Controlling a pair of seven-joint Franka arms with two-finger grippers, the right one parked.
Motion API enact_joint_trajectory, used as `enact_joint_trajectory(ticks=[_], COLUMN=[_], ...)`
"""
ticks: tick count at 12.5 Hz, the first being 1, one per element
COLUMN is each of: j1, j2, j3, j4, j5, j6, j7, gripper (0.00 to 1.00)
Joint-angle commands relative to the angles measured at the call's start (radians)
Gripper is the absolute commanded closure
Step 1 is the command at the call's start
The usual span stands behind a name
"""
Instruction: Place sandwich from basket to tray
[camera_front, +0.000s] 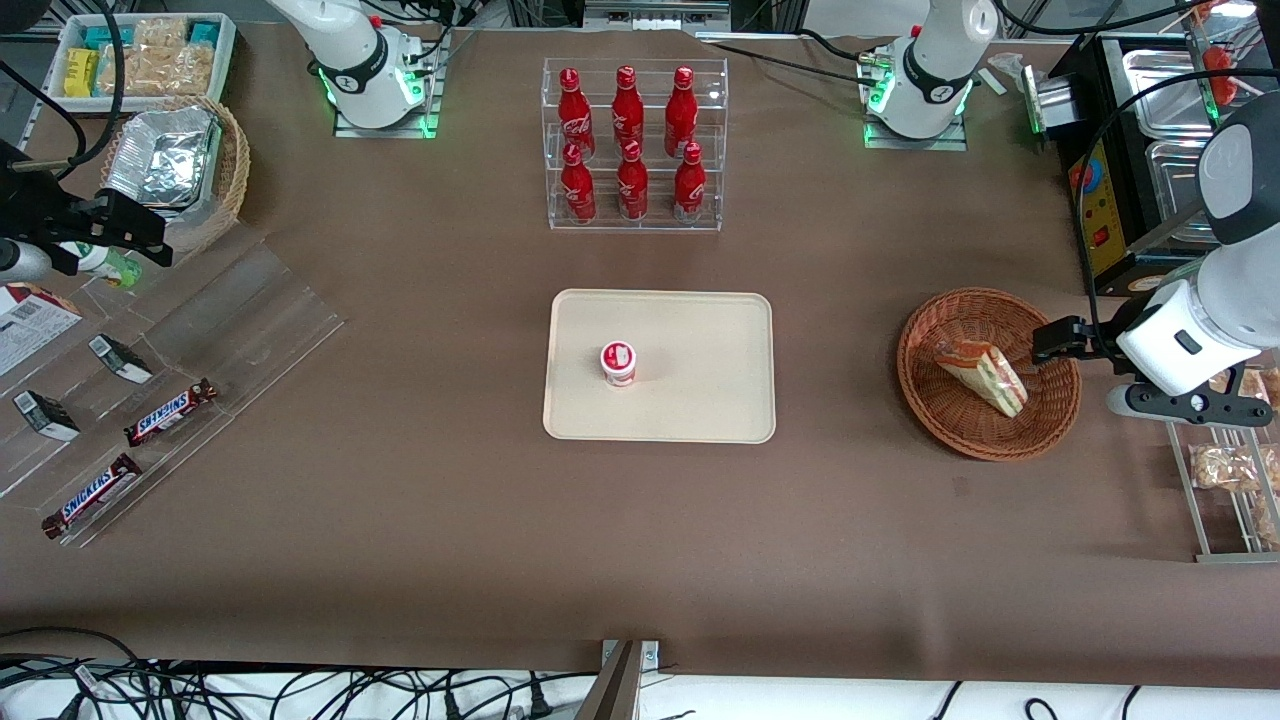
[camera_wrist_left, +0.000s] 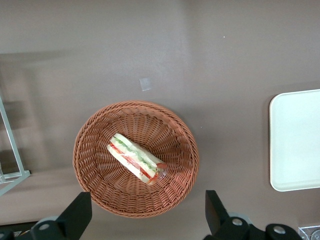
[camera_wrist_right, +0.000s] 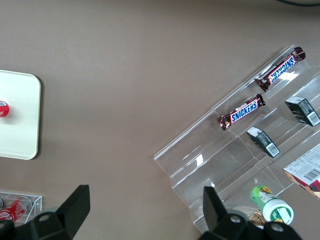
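Note:
The sandwich (camera_front: 982, 375) (camera_wrist_left: 136, 158), a wrapped wedge with red and green filling, lies flat in the reddish-brown wicker basket (camera_front: 925, 405) (camera_wrist_left: 97, 142). My left gripper (camera_front: 1058, 340) (camera_wrist_left: 146, 198) hovers above the basket's rim on the working arm's side. It is open, its black fingers (camera_wrist_left: 78, 211) spread wide with nothing between them, and it is clear of the sandwich. The cream tray (camera_front: 705, 335) (camera_wrist_left: 297, 140) lies at the table's middle, apart from the basket, toward the parked arm's end.
A small red-and-white cup (camera_front: 618, 362) stands on the tray. A clear rack of red bottles (camera_front: 632, 140) is farther from the camera. A wire rack of bagged snacks (camera_front: 1235, 465) and a black appliance (camera_front: 1110, 190) flank the working arm. Acrylic shelves with candy bars (camera_front: 170, 412) lie toward the parked arm.

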Motion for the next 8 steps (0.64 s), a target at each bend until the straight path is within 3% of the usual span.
enact_joint_trajectory(ticks=[1,6,8], j1=[0.007,0.008,0.015], j2=[0.018,0.018,0.021], j3=[0.003,0.003,0.003], j4=[0.035,0.025,-0.003], j5=[-0.008,0.015,0.015], j6=[-0.014,-0.017,-0.019], j7=[-0.009,-0.032,-0.204], gripper=[0.00,0.00,0.00])
